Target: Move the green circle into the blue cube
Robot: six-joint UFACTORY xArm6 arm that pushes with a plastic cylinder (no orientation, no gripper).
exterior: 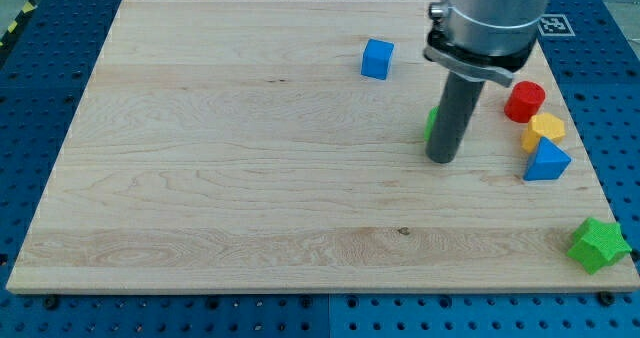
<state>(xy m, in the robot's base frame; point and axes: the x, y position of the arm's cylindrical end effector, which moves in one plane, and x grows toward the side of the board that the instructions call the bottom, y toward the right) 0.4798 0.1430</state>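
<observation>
While the green circle [431,124] is almost hidden behind the rod, my tip [441,160] is pressed to the bench [220,178] just at its right.

Nearest the view's bottom, a green star [597,245] is seen at the bench's right corner; further up, a blue triangle [545,162], a yellow block [545,130] and a red cylinder [524,101] are stacked along the right edge. No claw is fitted, so nothing is held. The blue cube [377,59] lies up and to the left of the circle, apart from it. A push aimed off-centre could probably let the round block roll aside and slip past the cube.
</observation>
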